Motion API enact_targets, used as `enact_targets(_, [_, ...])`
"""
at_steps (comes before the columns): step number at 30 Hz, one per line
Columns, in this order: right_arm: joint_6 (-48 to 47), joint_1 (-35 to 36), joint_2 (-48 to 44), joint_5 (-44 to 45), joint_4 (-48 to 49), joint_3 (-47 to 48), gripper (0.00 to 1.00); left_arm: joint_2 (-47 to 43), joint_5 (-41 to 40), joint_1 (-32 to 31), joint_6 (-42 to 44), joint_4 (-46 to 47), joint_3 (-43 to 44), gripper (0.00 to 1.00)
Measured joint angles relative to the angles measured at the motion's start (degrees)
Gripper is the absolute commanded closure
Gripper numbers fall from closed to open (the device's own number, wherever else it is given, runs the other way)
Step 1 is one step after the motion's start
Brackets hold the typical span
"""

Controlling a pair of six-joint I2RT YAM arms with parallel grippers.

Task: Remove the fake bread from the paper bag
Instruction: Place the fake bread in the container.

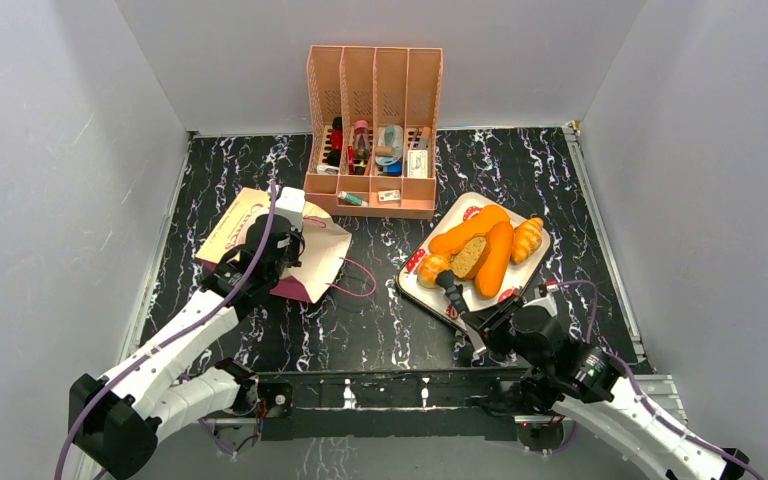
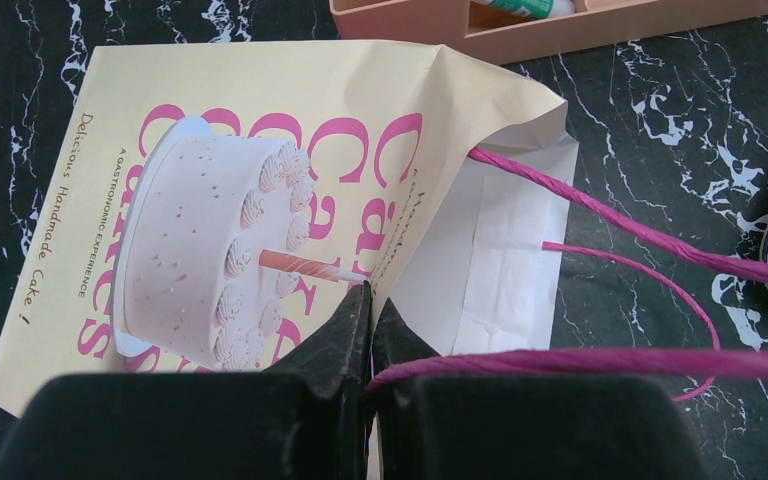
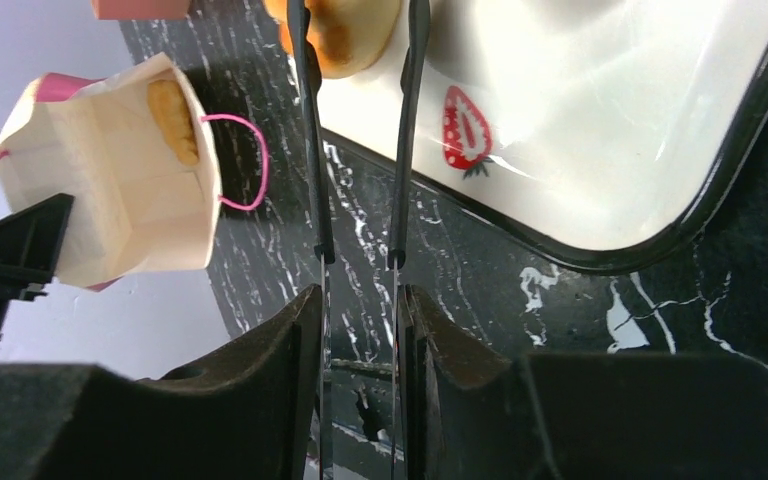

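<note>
Right wrist view | right gripper (image 3: 360,295) clamps black tongs (image 3: 310,150), arms parted beside a roll (image 3: 345,35) on the tray (image 3: 610,150) | left gripper (image 2: 368,305) pressed together, apparently pinching the paper bag (image 2: 260,120) lip | most fake bread (image 1: 490,250) on tray, one piece (image 3: 173,120) inside bag, left | risk: tongs slip on glossy piece; lip pulls free, mouth collapses

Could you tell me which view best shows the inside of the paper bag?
The right wrist view: it looks into the open paper bag, where a golden piece shows. The left wrist view shows mostly its printed outside; the top view has the left arm over it.
</note>
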Motion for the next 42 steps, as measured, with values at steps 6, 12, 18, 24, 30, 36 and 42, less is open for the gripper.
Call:
enact_targets(6, [-0.8, 0.0, 0.3, 0.1, -0.9, 4.2, 0.73, -0.2, 0.3, 0.0, -0.1, 0.0, 0.0, 1.0])
enact_targets(12, [-1.8, 0.0, 0.3, 0.2, -2.2, 6.4, 0.75, -0.6, 0.8, 0.0, -0.3, -0.5, 0.0, 1.0])
enact_targets(18, [-5.4, 0.0, 3.0, -0.1, -0.9, 8.7, 0.76, -1.2, 1.7, 0.0, -0.3, -1.6, 0.0, 1.0])
enact_targets(24, [-11.2, 0.0, 14.0, -3.2, 8.8, 10.2, 0.77, -3.0, 3.7, 0.0, 0.2, -2.6, 0.0, 1.0])
enact_targets(30, [-15.2, 0.0, 26.2, -8.8, 22.9, 10.2, 0.77, -4.9, 5.4, 0.0, 0.5, -3.0, -0.3, 1.0])
enact_targets(36, [-17.6, 0.5, 35.6, -13.0, 34.7, 10.2, 0.77, -5.9, 6.5, 0.0, 0.5, -3.5, -1.5, 1.0])
enact_targets(42, [-18.3, 3.2, 40.7, -14.6, 41.1, 12.1, 0.78, -6.2, 7.3, 0.0, 0.4, -3.7, -2.3, 1.0])
